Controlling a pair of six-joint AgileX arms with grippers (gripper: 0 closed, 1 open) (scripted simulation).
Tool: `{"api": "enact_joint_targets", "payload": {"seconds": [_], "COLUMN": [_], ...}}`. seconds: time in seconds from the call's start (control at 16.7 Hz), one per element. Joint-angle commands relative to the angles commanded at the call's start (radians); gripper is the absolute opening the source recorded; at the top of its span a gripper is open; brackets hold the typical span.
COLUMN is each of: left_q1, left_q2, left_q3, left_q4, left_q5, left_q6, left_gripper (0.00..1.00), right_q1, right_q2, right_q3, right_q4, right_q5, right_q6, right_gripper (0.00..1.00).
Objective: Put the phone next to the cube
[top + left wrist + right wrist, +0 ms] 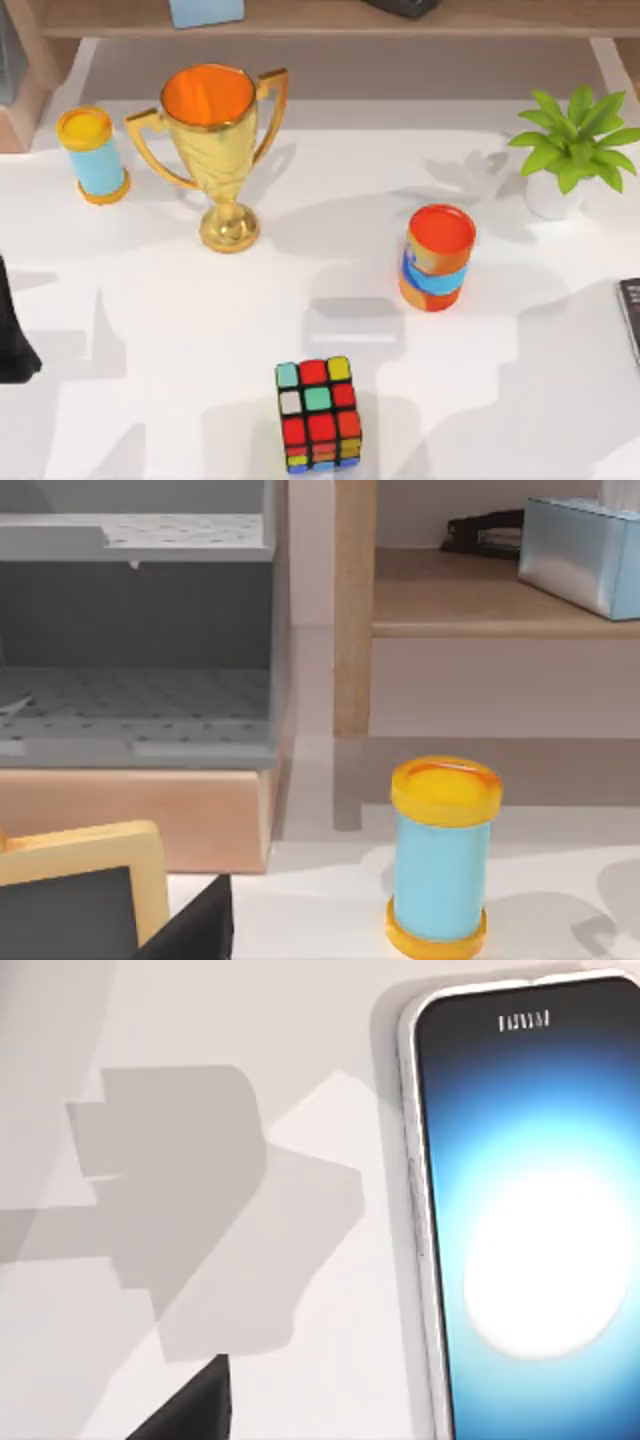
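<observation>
- Phone (631, 318) sits at the far right edge of the table in the top view, flat, well apart from the puzzle cube (319, 414) near the front centre. A gold trophy (215, 150), an orange-and-blue striped cylinder (437, 258), a yellow-capped blue cylinder (91, 155) and a potted plant (572, 150) stand farther back.
- Left arm (14, 340) is a dark shape parked at the left edge; whether its pincer is wide or narrow I cannot tell.
- Left wrist view: the yellow-capped blue cylinder (440, 858) stands upright before a wooden shelf (500, 615) carrying a pale-blue block (585, 555). No readable label here.
- Right wrist view: the phone (530, 1220) lies face up on the white table (150, 1060), the camera looking down close over it. The pincer's state I cannot tell.
- My read: the reach for the grasp is in hand. Best to straddle the slab's long edges, squarely, and lift flat.
- Small pale marks sit near the phone's top edge, too blurred to read.
</observation>
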Motion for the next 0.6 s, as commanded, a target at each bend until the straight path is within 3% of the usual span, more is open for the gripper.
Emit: {"api": "enact_joint_targets", "payload": {"seconds": [0.3, 0.6], "left_q1": [0.0, 0.0], "left_q2": [0.0, 0.0], "left_q3": [0.0, 0.0], "left_q4": [0.0, 0.0], "left_q5": [0.0, 0.0], "left_q6": [0.0, 0.0], "left_gripper": [1.0, 1.0], "right_q1": [-0.072, -0.094], "right_q2": [0.3, 0.397], "right_q3": [0.225, 0.298], "right_q4": [-0.142, -0.182], "right_q5": [0.003, 0.005], "right_q6": [-0.155, -0.203], "right_gripper": [1.0, 1.0]}}
